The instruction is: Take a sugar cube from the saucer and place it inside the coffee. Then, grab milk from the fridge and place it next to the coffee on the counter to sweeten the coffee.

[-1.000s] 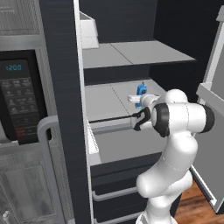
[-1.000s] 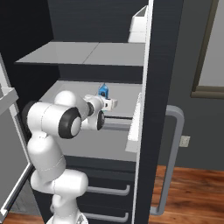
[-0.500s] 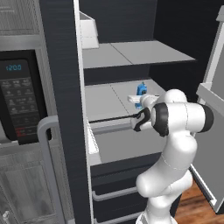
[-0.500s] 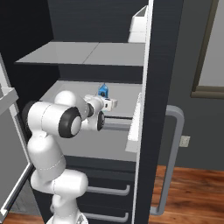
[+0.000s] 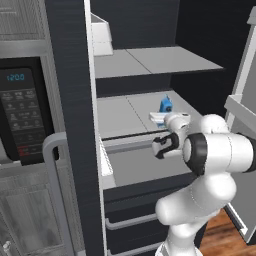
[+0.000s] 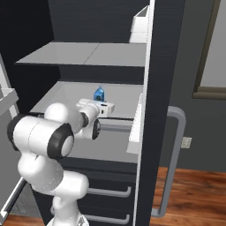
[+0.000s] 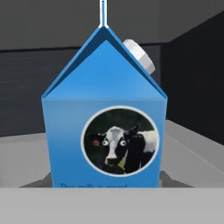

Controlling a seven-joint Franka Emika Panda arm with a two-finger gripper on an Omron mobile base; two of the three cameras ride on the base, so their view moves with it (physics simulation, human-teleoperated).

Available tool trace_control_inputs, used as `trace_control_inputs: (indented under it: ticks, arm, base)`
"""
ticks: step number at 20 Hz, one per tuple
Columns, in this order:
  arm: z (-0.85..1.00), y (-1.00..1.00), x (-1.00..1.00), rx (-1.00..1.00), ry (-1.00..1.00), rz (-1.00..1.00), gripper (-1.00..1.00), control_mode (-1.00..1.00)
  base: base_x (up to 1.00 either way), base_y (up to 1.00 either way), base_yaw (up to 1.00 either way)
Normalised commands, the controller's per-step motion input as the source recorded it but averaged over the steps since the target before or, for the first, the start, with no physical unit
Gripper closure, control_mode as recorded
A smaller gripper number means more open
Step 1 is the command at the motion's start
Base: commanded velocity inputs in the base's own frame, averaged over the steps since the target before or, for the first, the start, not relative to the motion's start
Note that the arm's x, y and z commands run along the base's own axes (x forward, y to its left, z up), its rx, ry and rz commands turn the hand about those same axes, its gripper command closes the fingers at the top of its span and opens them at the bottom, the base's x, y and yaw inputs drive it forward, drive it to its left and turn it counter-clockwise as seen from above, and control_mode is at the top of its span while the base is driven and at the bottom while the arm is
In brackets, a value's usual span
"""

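Hand [image 5: 161, 120] has drawn back slightly with the milk carton [image 7: 104, 113] upright on the fridge's middle shelf [image 5: 131, 107], fingers closed and apparently gripping; carton likely light, stiff-sided, best pinched across its flat lower walls.

The small blue gable-top milk carton [image 7: 104, 116] looks like smooth coated card with a faint sheen, its round cow label printed flat and its white screw cap [image 7: 140, 54] ribbed plastic; the pale grey fridge shelves [image 5: 150, 60] read as matt, even plastic; the tall dark fridge body [image 6: 161, 79] is satin and unmarked; the grey tubular door handle [image 6: 174, 154] looks like brushed metal; the brown plank floor [image 6: 194, 194] is glossy wood; the black microwave front [image 5: 22, 110] is glossy.
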Motion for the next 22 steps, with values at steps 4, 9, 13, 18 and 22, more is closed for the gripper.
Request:
trace_control_inputs:
  ticks: [4,9,13,18,22]
  arm:
    - [0.85,0.73,-0.93,-0.07,0.0,-0.07,1.0,-1.0]
    - [0.94,0.2,-0.6,-0.09,0.22,-0.03,1.0,-1.0]
    - [0.42,0.0,-0.6,-0.1,0.33,0.0,1.0,-1.0]
    - [0.23,0.18,-0.75,-0.13,0.31,0.04,1.0,-1.0]
    - [0.13,0.1,-0.96,-0.09,0.19,0.07,1.0,-1.0]
  base:
    - [0.0,0.0,0.0]
    - [0.0,0.0,0.0]
    - [0.0,0.0,0.0]
    - [0.0,0.0,0.0]
    - [0.0,0.0,0.0]
